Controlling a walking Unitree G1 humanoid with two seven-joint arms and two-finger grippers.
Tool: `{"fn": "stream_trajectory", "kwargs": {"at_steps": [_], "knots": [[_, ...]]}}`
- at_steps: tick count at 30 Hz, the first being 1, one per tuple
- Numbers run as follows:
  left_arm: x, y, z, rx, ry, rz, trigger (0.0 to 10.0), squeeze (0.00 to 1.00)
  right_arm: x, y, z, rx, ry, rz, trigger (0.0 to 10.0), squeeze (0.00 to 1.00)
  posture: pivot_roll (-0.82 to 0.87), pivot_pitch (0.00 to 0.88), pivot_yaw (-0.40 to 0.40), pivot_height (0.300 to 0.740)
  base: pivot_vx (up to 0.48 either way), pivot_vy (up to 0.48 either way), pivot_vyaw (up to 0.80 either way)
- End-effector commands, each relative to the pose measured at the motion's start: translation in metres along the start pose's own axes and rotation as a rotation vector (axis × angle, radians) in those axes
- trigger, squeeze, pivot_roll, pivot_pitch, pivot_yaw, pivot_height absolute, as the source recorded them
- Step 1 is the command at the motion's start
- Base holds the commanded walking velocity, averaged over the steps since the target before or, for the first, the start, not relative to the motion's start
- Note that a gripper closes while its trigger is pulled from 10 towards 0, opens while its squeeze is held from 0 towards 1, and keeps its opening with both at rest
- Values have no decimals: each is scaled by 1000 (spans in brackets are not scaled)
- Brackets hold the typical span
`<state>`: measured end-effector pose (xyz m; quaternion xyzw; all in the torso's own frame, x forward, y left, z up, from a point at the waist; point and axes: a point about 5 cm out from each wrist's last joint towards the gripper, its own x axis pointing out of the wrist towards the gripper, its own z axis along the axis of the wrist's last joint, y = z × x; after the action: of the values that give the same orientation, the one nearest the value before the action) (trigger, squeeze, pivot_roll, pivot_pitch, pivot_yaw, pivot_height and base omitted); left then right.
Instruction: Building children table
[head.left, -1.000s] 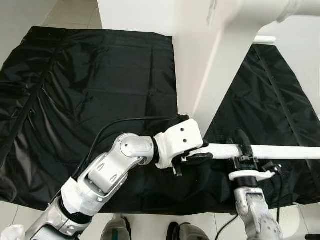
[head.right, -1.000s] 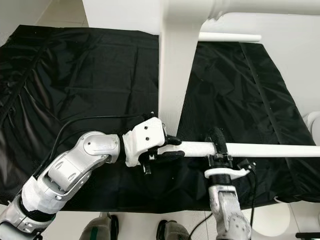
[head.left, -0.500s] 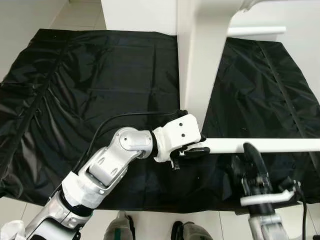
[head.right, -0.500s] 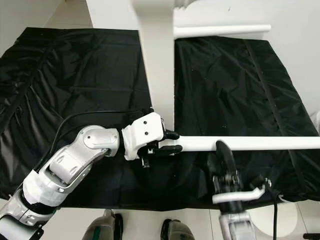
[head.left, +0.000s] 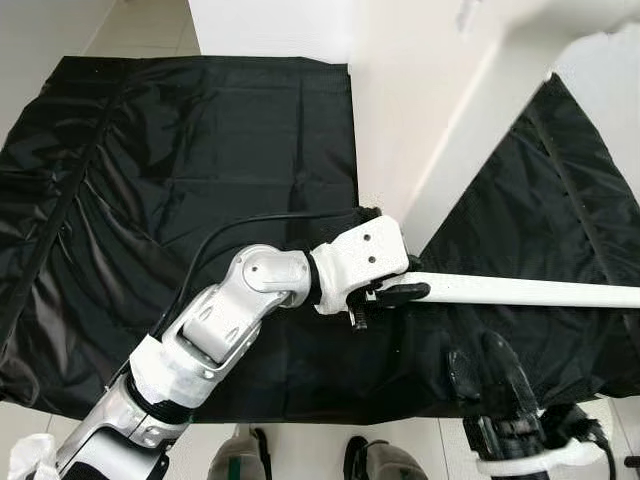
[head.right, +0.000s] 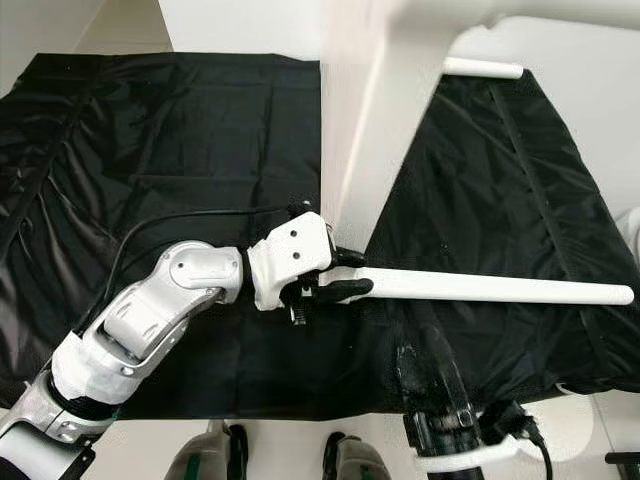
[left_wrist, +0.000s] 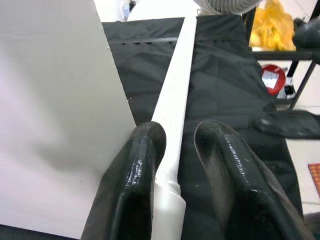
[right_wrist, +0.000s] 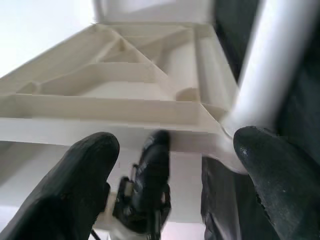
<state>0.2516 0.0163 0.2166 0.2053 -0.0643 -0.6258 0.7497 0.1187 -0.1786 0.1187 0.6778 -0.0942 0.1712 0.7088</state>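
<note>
A: Item 1, the table leg (head.right: 500, 288). Location?

B: A white tube lying level above the black sheet (head.left: 180, 170), its long axis running out toward the robot's right. Its near end meets the foot of the white tabletop panel (head.right: 365, 150), which stands tilted on edge over the sheet. A second white leg (head.right: 483, 68) shows at the panel's far corner.

A: Item 2, the left gripper (head.left: 385, 290). State?

B: Fingers open around the table leg at its near end, 1 on either side of the tube, right beside the panel. The left wrist view shows the tube passing between the 2 black fingers (left_wrist: 135, 170) and running straight away from them, with the panel flat alongside.

A: Item 3, the right gripper (head.right: 435, 375). State?

B: Fingers spread, holding nothing. It sits low, below the leg and clear of it, pointing up toward the tube's mid-length. In its wrist view the panel's ribbed underside (right_wrist: 140, 75) shows between the 2 fingers, the tube off to 1 side.

A: The relation the next move turns on?

B: The leg lies crosswise to the right gripper's reach, just ahead of its tips. The panel's corner holds it.

A: Change from the earlier frames?

B: 1 second ago the right gripper was up at the leg's mid-length; it has since let go and pulled back. The left gripper is unchanged. The panel's lean has altered.
</note>
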Motion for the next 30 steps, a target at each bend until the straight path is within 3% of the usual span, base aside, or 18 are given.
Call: {"fn": "stream_trajectory", "kwargs": {"at_steps": [1, 3, 4, 10, 14, 23, 26, 30], "knots": [[-2, -5, -2, -18, 0, -4, 10000, 0, 1, 2, 0, -14, -48, 16, 10000, 0, 97, 160, 8, 740, 0, 0, 0], [-2, -5, -2, -18, 0, -4, 10000, 0, 1, 2, 0, -14, -48, 16, 10000, 0, 97, 160, 8, 740, 0, 0, 0], [-6, -16, -4, -61, -21, -39, 10000, 0, 11, 3, 1, -55, -6, 48, 10000, 0, 99, 156, 13, 740, 0, 0, 0], [-14, -21, -6, -124, -59, -40, 10000, 0, 25, 4, 3, -95, 39, 80, 10000, 0, 107, 152, 9, 740, 0, 0, 0], [-36, -22, -9, -231, -116, -37, 10000, 0, 36, 6, 1, -150, 112, 107, 10000, 0, 112, 152, 2, 740, 0, 0, 0], [-58, -19, -13, -328, -144, -1, 10000, 0, 34, 8, -1, -183, 138, 116, 10000, 0, 107, 145, -6, 740, 0, 0, 0], [-73, -15, -23, -381, -129, 82, 10000, 0, 32, 11, 3, -228, 111, 109, 10000, 0, 95, 133, -6, 740, 0, 0, 0], [-78, -11, -27, -400, -122, 150, 10000, 0, 32, 9, 11, -299, 67, 74, 10000, 0, 89, 123, -5, 740, 0, 0, 0]]}}
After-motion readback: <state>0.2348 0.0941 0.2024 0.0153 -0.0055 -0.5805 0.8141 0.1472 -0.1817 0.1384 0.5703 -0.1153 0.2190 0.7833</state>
